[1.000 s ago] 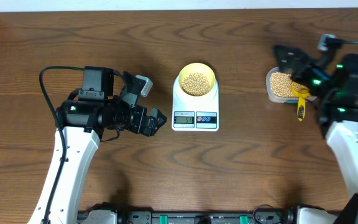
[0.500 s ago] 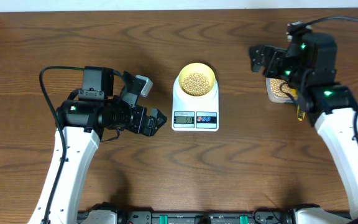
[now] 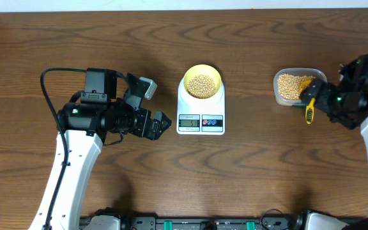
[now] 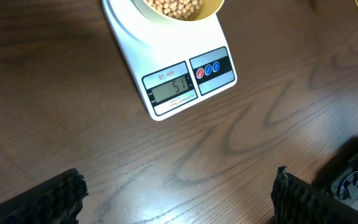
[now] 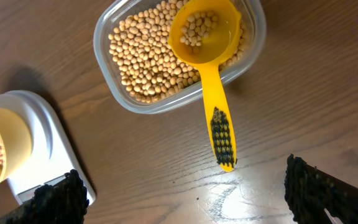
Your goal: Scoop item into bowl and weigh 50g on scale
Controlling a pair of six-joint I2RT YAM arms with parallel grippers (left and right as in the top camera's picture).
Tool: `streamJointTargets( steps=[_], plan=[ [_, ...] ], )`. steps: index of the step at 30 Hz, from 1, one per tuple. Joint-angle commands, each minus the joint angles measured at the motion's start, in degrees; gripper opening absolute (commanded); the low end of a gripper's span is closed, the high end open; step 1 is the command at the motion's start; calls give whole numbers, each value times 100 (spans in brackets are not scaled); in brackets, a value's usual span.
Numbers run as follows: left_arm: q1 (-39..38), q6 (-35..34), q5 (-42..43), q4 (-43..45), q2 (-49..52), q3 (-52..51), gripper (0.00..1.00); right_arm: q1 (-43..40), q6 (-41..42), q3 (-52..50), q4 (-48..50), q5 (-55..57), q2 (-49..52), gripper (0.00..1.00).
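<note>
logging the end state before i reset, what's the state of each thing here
scale: on, display reads 51
bowl: on the scale platform, holding beans
beans: some in the bowl, more in the tub
tub: open, holding beans
scoop: cup resting in the tub with a few beans, handle out over the rim
left gripper: open, empty
right gripper: open, empty

The scale (image 4: 129, 31) display (image 4: 174, 91) reads 51, with "SF-400" printed above it.
</note>
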Motion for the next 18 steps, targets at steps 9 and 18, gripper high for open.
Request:
streamJointTargets(
  steps=[9, 18],
  plan=[
    [28, 33, -50, -17, 24, -31, 98, -935, -514, -1086, 505, -1290, -37, 85],
    [28, 33, -50, -17, 24, -31, 98, -1674, -741, -2162, 1941, -2876, -20, 82]
  ],
)
